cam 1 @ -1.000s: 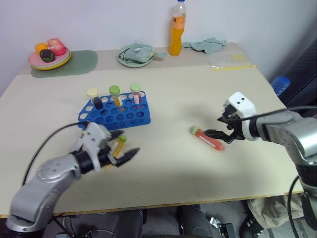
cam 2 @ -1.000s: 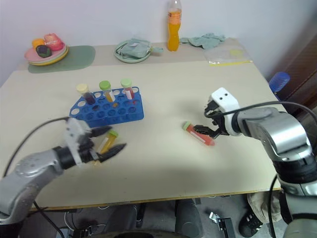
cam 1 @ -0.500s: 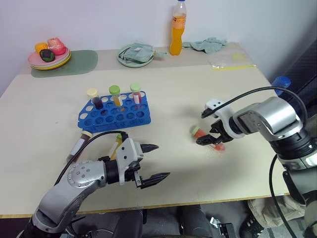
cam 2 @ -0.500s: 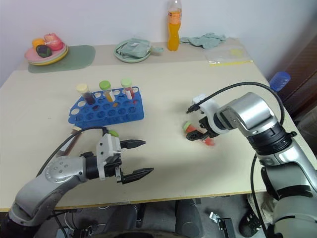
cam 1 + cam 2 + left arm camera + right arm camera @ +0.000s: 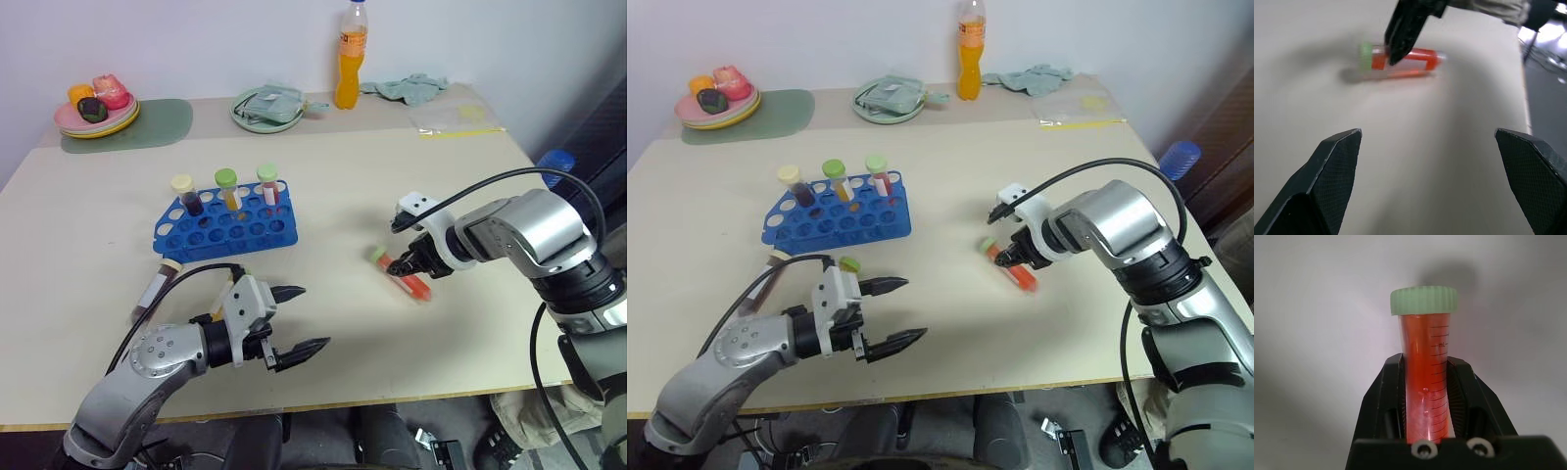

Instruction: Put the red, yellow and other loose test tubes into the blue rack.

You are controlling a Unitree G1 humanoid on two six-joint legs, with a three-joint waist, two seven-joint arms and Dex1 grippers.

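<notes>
The red tube [image 5: 1426, 367] with its green cap is just off the table [image 5: 470, 186], and my right gripper [image 5: 409, 264] is pinching it across the body, one black finger on each side, the cap sticking out past my fingertips. My left gripper [image 5: 299, 320] is hovering well apart from that tube, its jaws spread wide and holding nothing. Just behind my left gripper's fingers the yellow tube [image 5: 848, 265] is lying, mostly hidden by the wrist. Off to that gripper's outer side the maroon tube [image 5: 157, 288] with the cream cap is resting flat. Beyond my left jaws the blue rack [image 5: 230, 228] is standing, three capped tubes [image 5: 227, 188] sitting upright in its far row.
</notes>
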